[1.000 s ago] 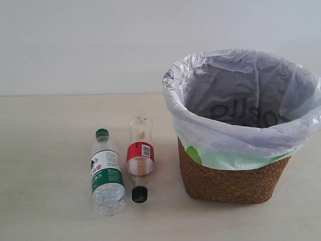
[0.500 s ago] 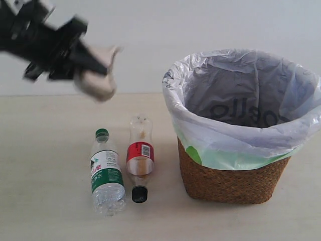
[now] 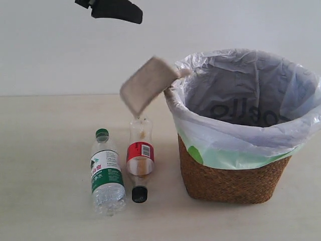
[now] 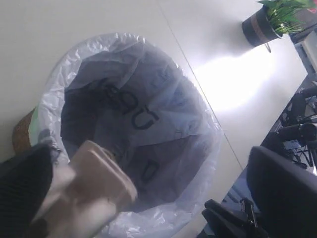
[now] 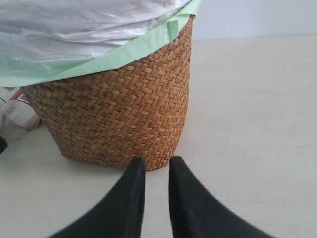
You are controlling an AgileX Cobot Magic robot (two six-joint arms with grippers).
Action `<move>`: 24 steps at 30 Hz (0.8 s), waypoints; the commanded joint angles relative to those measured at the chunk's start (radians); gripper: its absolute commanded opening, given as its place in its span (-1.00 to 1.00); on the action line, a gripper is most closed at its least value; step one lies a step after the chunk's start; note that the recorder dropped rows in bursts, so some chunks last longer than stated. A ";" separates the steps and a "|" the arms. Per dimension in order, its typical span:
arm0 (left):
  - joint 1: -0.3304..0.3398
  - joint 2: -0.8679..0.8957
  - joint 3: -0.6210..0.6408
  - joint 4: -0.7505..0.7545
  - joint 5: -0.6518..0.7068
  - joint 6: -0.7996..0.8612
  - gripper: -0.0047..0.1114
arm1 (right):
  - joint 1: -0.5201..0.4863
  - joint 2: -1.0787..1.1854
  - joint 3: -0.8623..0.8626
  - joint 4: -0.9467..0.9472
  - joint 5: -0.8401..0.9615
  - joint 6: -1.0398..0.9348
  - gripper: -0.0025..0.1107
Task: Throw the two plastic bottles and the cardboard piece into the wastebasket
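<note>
Only a dark stub of the left hand (image 3: pixel 118 10) shows in the exterior view, cut off by the frame at 12 o'clock. In the left wrist view its black fingers (image 4: pixel 22 183) are blurred masses set wide apart, gripping nothing. Clear of that hand, the beige-grey moulded pulp cardboard piece (image 3: pixel 148 84) hangs tilted in the air, smeared by blur so that its notch cannot be made out. One corner of it reaches the rim at about 10 o'clock of the round brown woven wicker wastebasket (image 3: pixel 230 183). The basket's crinkled translucent white bag liner with green patches hides its inside, and the dark lettering on the liner is unreadable. In the right wrist view the basket's herringbone weave shows plainly. There the right hand (image 5: pixel 157 188) sits low on the pale matte worktop (image 3: pixel 50 150) with its pointed black fingers almost together, only a slit between them and nothing in it. At about 8 o'clock of the basket two small clear plastic bottles lie side by side on the worktop. The ribbed green-capped bottle with a green-white label (image 3: pixel 107 173) points its cap to 12 o'clock. The black-capped bottle with a red label (image 3: pixel 139 155) points its cap to 6 o'clock.
</note>
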 commanded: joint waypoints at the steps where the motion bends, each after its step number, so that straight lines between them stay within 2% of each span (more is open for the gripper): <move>1: -0.004 -0.006 -0.006 0.020 0.037 0.027 0.94 | 0.001 -0.006 -0.001 0.000 -0.011 -0.005 -0.72; 3: 0.001 -0.009 -0.006 0.051 0.060 0.027 0.94 | 0.001 -0.006 -0.001 0.000 -0.011 -0.005 -0.72; 10: 0.038 -0.063 0.017 0.322 0.060 -0.028 0.94 | 0.001 -0.006 -0.001 0.000 -0.011 -0.006 -0.72; 14: 0.038 -0.095 0.049 0.391 0.060 -0.017 0.94 | 0.001 -0.006 -0.001 0.000 -0.011 -0.005 -0.72; 20: 0.038 -0.148 0.158 0.427 0.060 0.032 0.94 | 0.001 -0.006 -0.001 0.000 -0.011 -0.005 -0.72; 24: 0.038 -0.188 0.262 0.511 0.060 0.032 0.94 | 0.001 -0.006 -0.001 0.000 -0.014 -0.007 -0.72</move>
